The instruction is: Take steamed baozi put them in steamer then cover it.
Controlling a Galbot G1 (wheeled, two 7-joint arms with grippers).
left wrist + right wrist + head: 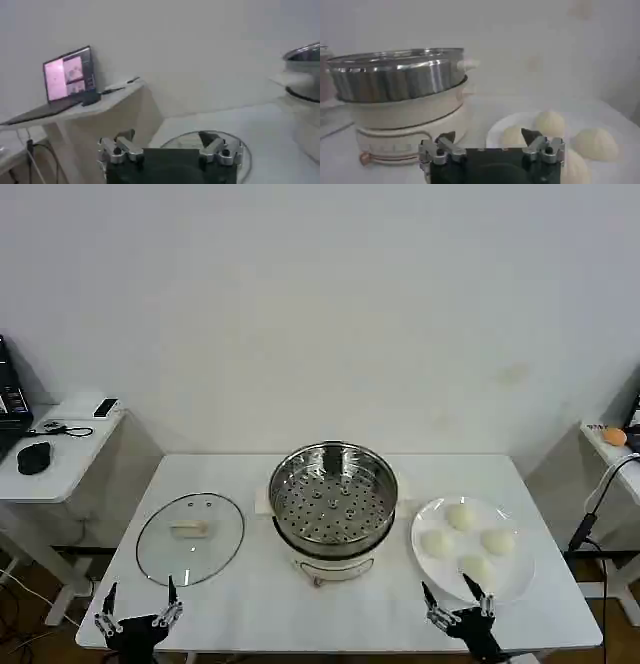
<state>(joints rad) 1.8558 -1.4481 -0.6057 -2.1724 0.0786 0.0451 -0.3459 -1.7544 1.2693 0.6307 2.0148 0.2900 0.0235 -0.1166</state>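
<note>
Counter (250,604): white. Steamer (333,494), centre, empty (awaiting buns). Cover (190,538), left, laid flat, within left reach. Plate (428,514), right: four steamed baozi (461,516). Left pincer (139,604), right pincer (455,602): near edge, fingers apart, holding nothing.

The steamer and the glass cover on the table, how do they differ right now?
The steamer is a deep, shiny steel basket with a perforated floor, raised on a white pot base; the cover is a shallow clear glass lid lying flat on the table. The steamer sits at the centre, the cover to its left, apart from it. The steamer is empty and uncovered. Both are round and about equally wide.
</note>
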